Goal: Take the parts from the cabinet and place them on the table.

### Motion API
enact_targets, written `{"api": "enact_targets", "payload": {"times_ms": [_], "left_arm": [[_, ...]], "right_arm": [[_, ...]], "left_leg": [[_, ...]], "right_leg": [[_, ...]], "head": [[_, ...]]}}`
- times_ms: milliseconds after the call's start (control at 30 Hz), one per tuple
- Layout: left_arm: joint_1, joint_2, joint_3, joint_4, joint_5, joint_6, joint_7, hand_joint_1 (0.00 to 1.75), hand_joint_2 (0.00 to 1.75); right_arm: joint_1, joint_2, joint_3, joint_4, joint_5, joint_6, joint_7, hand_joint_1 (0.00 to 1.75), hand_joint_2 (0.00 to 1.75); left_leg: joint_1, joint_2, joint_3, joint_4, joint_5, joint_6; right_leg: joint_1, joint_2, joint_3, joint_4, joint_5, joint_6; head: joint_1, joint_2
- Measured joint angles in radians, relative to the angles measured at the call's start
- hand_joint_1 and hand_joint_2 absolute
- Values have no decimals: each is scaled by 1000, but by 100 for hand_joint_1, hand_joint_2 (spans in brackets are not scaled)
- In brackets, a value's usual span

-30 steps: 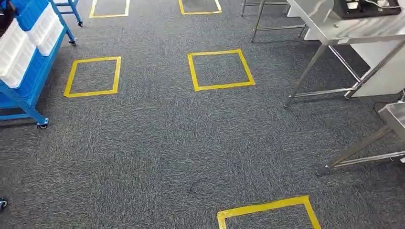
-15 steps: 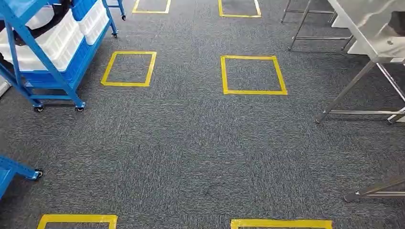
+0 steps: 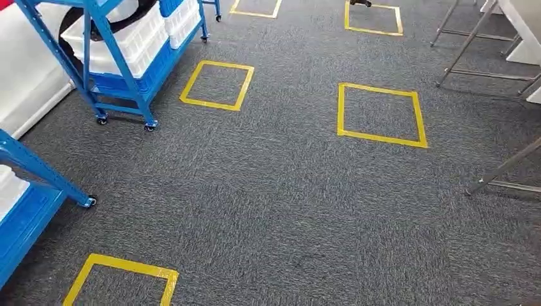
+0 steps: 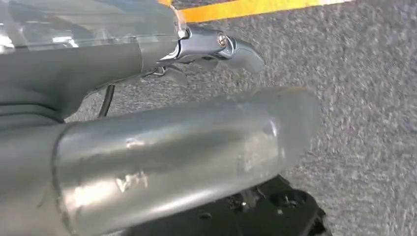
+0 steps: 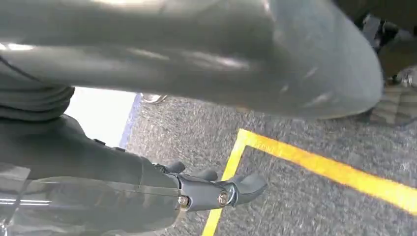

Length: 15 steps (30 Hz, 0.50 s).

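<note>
So the head view is mostly grey speckled carpet floor with yellow tape squares marked out on it. Over on the left there's a blue metal wheeled cabinet rack with white plastic bins on its shelves, and something dark lying across the top bin, can't make out what it is. A second blue rack corner sits nearer, at the left edge. Steel table legs show at the upper right. The left hand hangs over the carpet, fingers stretched out and apart, nothing in them. Same deal with the right hand, fingers loosely extended and empty, just above a yellow tape line.
</note>
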Motion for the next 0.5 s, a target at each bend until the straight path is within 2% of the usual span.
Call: {"api": "enact_targets", "payload": {"times_ms": [33,67,100,133,167,200,233,267,300,333,400,467,500], "left_arm": [[-2,0,0,0,0,0,0,0,0],[-3,0,0,0,0,2,0,0,0],[-4,1,0,0,0,2,0,0,0],[-6,1,0,0,0,2,0,0,0],[-5,1,0,0,0,2,0,0,0],[-5,1,0,0,-1,2,0,0,0],[-4,1,0,0,-1,2,0,0,0],[-3,1,0,0,-1,2,0,0,0],[-4,1,0,0,-1,2,0,0,0],[-4,1,0,0,-2,2,0,0,0],[-7,1,0,0,-3,2,0,0,0],[-2,1,0,0,-3,2,0,0,0],[-1,2,0,0,-4,3,0,0,0]], "right_arm": [[1,5,0,0,1,0,-1,0,0],[2,9,0,0,3,0,0,0,0],[4,10,0,0,4,0,1,0,0],[6,10,0,0,6,1,1,0,0],[7,10,0,0,6,1,1,0,0],[7,10,0,0,7,2,1,0,0],[7,10,0,0,7,3,1,0,0],[7,10,0,0,7,5,1,0,0],[7,10,-1,0,8,5,1,0,0],[7,10,-1,0,8,5,1,0,0],[4,10,-2,0,8,6,0,0,0],[0,10,-4,0,9,6,1,0,0],[-1,10,-5,0,10,6,1,0,0]], "left_leg": [[-1,-9,-2,0,3,5],[-1,-19,-6,0,4,8],[-3,-30,-9,0,5,10],[-5,-44,-11,0,6,11],[-7,-57,-11,0,6,11],[-8,-72,-10,0,6,11],[-9,-87,-7,0,6,11],[-9,-103,-4,0,7,10],[-8,-116,-3,0,8,9],[-11,-123,-7,1,9,2],[-5,-145,-16,2,15,-12],[-3,-172,-22,-10,22,-29],[-1,-135,-22,7,13,-28]], "right_leg": [[-1,46,-23,43,-35,0],[-1,69,-61,119,-79,-1],[-1,79,-103,203,-116,-1],[-1,81,-138,267,-134,-2],[-1,83,-156,295,-129,-3],[-1,84,-150,272,-97,-7],[-1,88,-124,211,-49,-11],[0,98,-84,123,4,-17],[-1,127,-47,39,45,-22],[1,177,-38,10,33,-25],[5,162,-40,0,37,-24],[9,137,-32,-11,42,-35],[-1,117,-25,-25,52,-42]], "head": [[0,0],[0,0],[0,0],[0,0],[0,0],[0,0],[0,0],[0,0],[0,0],[0,0],[0,0],[0,0],[0,0]]}}
